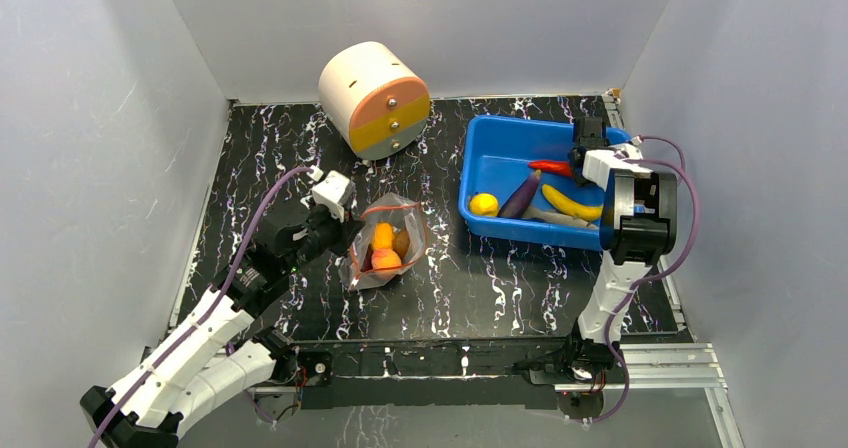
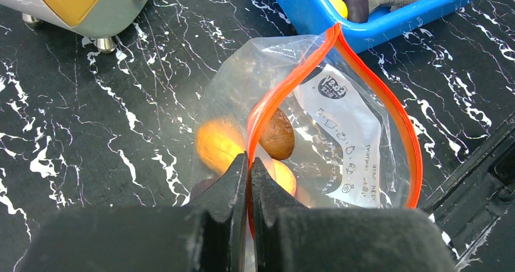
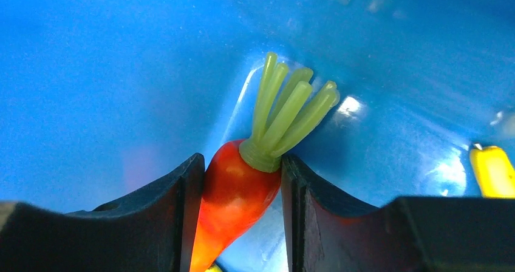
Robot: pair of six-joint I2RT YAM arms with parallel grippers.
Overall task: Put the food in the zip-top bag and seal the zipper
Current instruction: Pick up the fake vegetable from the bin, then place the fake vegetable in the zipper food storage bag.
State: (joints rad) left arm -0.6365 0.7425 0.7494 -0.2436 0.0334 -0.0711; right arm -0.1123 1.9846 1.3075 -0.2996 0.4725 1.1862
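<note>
Left wrist view: the left gripper (image 2: 249,163) has its jaws pressed together on the zipper (image 2: 334,35), pinching the near end of the red-orange strip. From that pinch the strip loops open, its far bend pointing toward the blue bin (image 2: 316,17), so the mouth of the zip-top bag (image 2: 243,90) gapes. A white printed panel on the clear film reads backwards, with a dark oval logo above rows of small icons; none of it is legible. A brown round piece (image 2: 277,133) and an orange piece (image 2: 217,144) sit inside, just beyond the fingertips.

In the right wrist view the right gripper (image 3: 243,161) pinches the carrot (image 3: 234,199) between both fingers, the bin's blue floor behind it. Its long axis runs along the fingers, green stalks pointing away from the wrist.

From above, the bag sits on the black marbled table (image 1: 450,288), apart from the bin, where a banana (image 1: 572,203), an eggplant (image 1: 520,196) and a yellow round piece (image 1: 484,204) rest.
</note>
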